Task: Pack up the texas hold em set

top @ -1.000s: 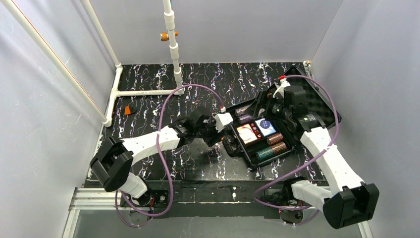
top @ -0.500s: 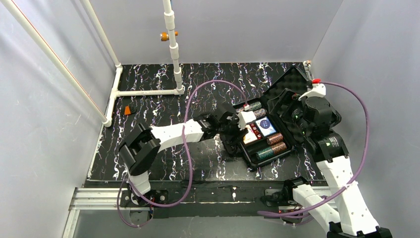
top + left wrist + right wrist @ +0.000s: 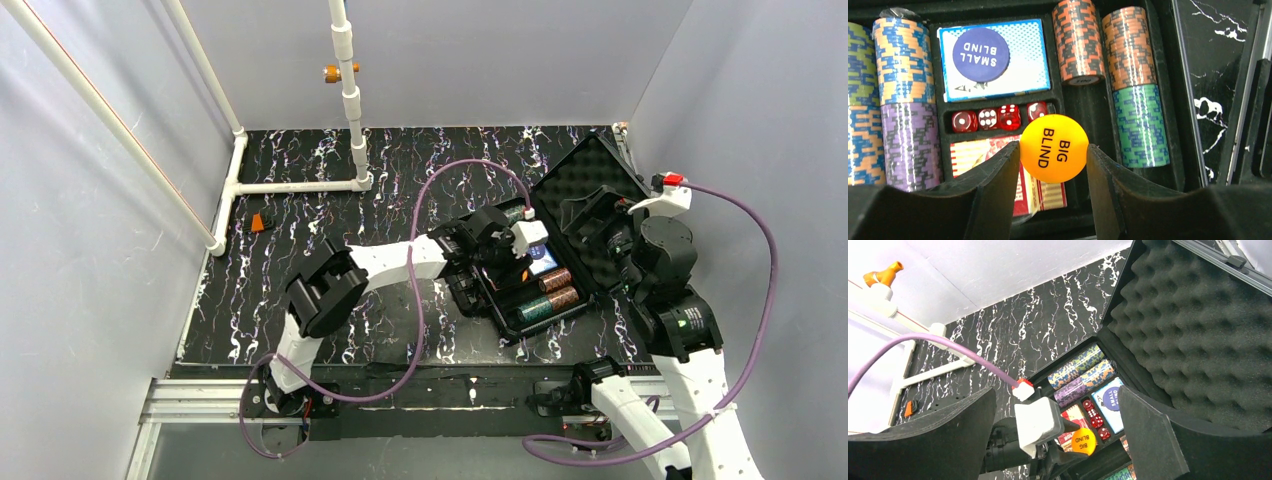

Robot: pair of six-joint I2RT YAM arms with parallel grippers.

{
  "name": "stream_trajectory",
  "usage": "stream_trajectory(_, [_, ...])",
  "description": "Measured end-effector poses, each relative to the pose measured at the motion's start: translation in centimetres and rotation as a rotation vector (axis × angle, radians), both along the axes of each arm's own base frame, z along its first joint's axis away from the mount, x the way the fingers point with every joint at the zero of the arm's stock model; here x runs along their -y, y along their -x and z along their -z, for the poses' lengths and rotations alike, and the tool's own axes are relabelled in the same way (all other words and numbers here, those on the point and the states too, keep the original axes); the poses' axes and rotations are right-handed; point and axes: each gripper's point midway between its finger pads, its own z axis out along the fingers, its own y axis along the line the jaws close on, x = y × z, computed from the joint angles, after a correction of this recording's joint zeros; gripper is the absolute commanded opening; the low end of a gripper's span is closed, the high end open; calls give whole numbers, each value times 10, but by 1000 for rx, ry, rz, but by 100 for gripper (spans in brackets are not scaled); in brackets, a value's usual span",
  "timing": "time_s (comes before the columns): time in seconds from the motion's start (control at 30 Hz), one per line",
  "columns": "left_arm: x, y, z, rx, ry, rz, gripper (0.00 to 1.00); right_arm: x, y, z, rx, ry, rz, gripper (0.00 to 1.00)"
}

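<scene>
- Grip first: what is the left gripper (image 3: 1053,148) doing?
- It is pinching the yellow button (image 3: 1083,441) by its rim, with the jaws standing about half open around it. It is holding the button just above the red deck (image 3: 973,157), beside the red dice (image 3: 988,119).
- And what is lying around it in the tray?
- The tray is looking nearly full. The blue button (image 3: 980,54) is lying on the blue deck (image 3: 1028,75). The dice are sitting in their slot between the two decks. Chip stacks (image 3: 903,65) are filling the lanes on both sides.
- So what is remaining?
- By the look of it, the yellow button is heading for the top of the blue deck. After that the foam-lined lid (image 3: 1198,340) of the case (image 3: 462,290) is waiting to be shut, and it is standing open behind the tray.
- Is the right gripper (image 3: 1057,390) helping?
- It is hanging spread wide and empty near the lid, looking down over the case. It is probably getting ready for the closing, though that is only a guess.
- Is anything lying outside the case?
- A small orange-and-black thing (image 3: 262,222) is lying well apart on the table (image 3: 330,200), too small to identify.
</scene>
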Motion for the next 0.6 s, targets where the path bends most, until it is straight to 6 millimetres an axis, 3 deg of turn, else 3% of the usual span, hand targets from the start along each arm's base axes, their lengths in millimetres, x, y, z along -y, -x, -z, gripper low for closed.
stream_trajectory(0.33, [39,-17,10,-6,23,-28,12,8,6,-19,52,-10,34,98])
stream_trajectory(0.6, [61,-35,13,20,45,-54,14,8,6,-19,52,-11,33,98])
